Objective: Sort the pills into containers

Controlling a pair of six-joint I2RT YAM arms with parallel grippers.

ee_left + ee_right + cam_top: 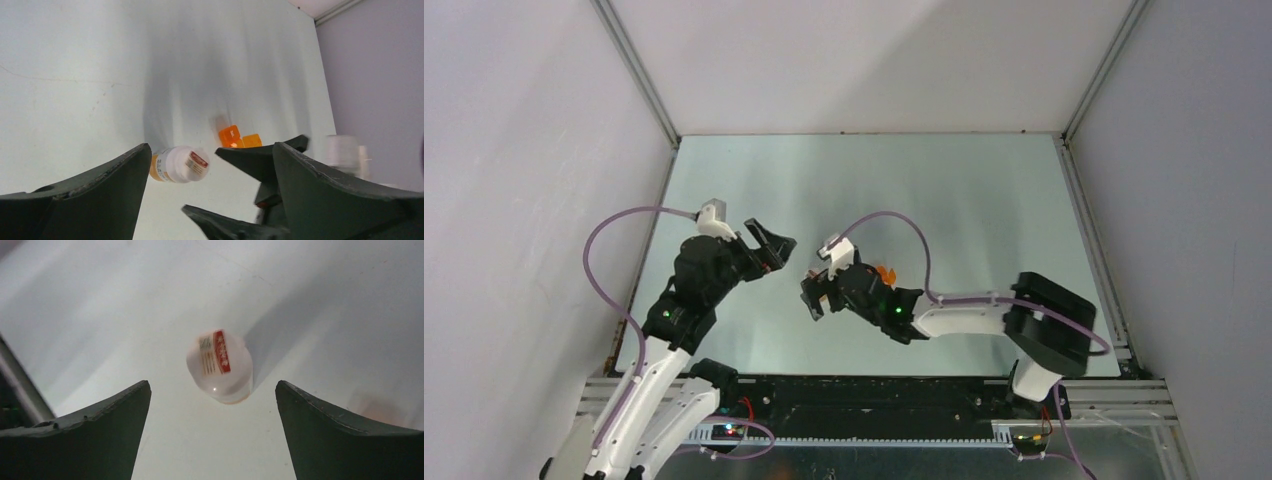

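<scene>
Right gripper (212, 386) first: its two dark, wedge-shaped fingers (95, 432) are spread wide with nothing between them. It hangs over the white-capped orange cylindrical plastic pill bottle (220, 365), which lies on the table, framed in the gap and clear of both fingers. The bottle has a smooth, glossy white cap, a paper label with a red bar across it, and an orange body below. From the left wrist view the bottle (180, 164) looks upright, labelled cap on top, though the blur makes that hard to call. Left gripper (210, 150) now: also wide open and holding nothing, with matte dark fingers (95, 192) scuffed along the edges, facing the bottle from the side opposite the right gripper (816, 295). Overhead, the left gripper (769, 250) is near the right one but apart from it. Beyond the bottle, past the right gripper's fingertips, two orange translucent boxy cups (230, 136) stand side by side, touching, square-cornered and glowing. Overhead, only a sliver of the orange cups (885, 272) peeks out beside the right wrist. Everything rests on a pale, brushed-looking metal tabletop (944, 190) with a soft sheen.
</scene>
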